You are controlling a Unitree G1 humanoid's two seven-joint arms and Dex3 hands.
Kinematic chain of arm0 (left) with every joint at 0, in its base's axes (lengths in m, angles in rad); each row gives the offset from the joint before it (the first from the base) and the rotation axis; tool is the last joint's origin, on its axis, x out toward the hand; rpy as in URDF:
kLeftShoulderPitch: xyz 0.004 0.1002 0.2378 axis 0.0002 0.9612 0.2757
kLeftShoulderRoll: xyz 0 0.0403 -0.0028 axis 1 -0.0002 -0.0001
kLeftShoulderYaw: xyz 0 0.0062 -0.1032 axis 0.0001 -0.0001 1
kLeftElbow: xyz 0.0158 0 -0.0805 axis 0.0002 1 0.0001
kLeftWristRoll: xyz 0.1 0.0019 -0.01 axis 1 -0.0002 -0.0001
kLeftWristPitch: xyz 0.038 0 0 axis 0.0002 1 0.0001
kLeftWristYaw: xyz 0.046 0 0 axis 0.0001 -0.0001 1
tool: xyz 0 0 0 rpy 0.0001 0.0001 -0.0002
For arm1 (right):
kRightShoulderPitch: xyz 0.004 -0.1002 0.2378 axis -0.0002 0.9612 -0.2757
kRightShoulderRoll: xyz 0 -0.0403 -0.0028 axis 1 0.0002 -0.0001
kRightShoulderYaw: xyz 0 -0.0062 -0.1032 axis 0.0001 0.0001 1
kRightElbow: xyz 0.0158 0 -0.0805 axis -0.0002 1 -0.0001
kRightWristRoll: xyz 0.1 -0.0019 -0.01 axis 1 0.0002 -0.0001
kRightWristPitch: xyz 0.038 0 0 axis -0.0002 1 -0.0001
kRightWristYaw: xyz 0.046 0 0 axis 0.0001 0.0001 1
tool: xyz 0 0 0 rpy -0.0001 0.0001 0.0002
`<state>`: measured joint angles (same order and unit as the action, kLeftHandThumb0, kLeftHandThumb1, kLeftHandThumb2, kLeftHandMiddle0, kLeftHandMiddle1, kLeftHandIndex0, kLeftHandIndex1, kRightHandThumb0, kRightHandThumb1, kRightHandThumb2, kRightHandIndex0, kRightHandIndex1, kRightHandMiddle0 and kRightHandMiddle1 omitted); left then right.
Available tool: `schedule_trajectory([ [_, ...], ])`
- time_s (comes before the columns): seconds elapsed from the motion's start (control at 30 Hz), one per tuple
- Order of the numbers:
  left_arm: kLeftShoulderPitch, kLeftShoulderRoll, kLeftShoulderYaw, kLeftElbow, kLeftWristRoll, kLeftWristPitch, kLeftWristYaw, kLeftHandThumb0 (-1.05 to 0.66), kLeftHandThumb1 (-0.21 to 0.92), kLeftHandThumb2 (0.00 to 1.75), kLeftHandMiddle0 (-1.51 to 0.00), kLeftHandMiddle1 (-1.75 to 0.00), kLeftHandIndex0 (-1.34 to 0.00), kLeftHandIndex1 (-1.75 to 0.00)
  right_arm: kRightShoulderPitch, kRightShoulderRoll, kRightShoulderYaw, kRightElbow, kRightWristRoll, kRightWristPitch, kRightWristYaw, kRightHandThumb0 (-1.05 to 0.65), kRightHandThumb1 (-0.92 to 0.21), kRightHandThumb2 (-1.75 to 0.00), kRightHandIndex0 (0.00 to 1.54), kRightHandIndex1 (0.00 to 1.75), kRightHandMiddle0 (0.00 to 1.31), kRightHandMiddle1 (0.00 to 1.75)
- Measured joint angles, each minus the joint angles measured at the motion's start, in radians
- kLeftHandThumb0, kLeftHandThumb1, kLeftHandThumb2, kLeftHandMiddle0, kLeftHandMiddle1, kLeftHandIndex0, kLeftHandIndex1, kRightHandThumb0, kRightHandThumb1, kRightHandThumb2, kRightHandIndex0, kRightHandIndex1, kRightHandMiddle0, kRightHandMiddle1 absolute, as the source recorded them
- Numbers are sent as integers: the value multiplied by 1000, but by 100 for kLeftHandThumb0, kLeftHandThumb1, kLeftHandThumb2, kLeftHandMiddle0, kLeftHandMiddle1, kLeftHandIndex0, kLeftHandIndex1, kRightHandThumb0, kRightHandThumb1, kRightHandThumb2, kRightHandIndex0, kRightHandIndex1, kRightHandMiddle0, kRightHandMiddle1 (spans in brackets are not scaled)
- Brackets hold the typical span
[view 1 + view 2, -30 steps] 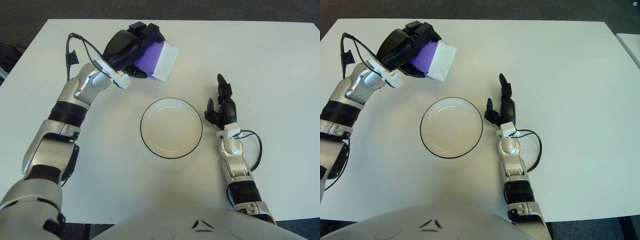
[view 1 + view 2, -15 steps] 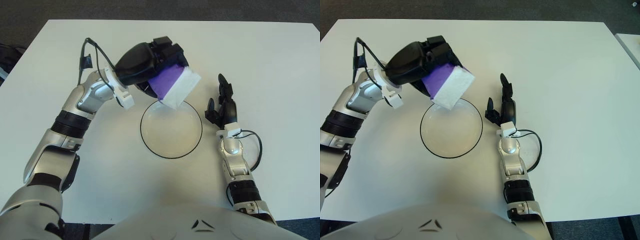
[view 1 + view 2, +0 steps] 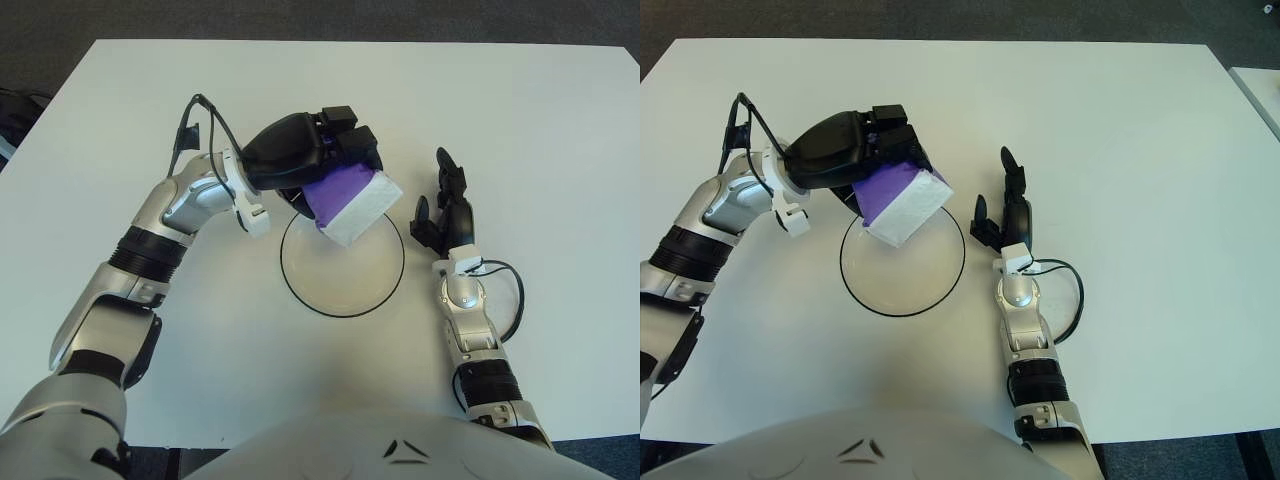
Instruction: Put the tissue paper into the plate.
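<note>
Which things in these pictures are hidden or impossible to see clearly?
- The far side of the tissue pack: covered by the left hand in both views.
- Whether the pack touches the plate: not clear from above.
- The plate's far rim: hidden under the pack and hand.
- The right hand, beside the plate's right: its palm faces away.
- The table: its edges are cut off.

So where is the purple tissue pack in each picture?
Left eye view: the tissue pack is up the middle, held in the left hand over the plate's far rim.
Right eye view: it sits left of middle.
Shared landmark: the plate, just under the pack.
</note>
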<state>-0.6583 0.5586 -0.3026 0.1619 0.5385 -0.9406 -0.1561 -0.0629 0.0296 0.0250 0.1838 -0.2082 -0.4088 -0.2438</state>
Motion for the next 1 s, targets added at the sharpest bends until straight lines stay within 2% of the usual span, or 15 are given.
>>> schedule_trajectory([
  [0.43, 0, 6, 22, 6, 58, -85, 4, 0, 9, 157, -80, -170, -55, -175, -1, -2, 0, 0, -1, 3, -11, -72, -92, -89, 10, 1, 0, 33],
  [1.0, 13, -10, 33, 34, 116, -135, 62, 0, 10, 155, -80, -168, -54, -175, -2, -13, 0, 0, 0, 5, -2, -73, -92, -88, 10, 1, 0, 32],
])
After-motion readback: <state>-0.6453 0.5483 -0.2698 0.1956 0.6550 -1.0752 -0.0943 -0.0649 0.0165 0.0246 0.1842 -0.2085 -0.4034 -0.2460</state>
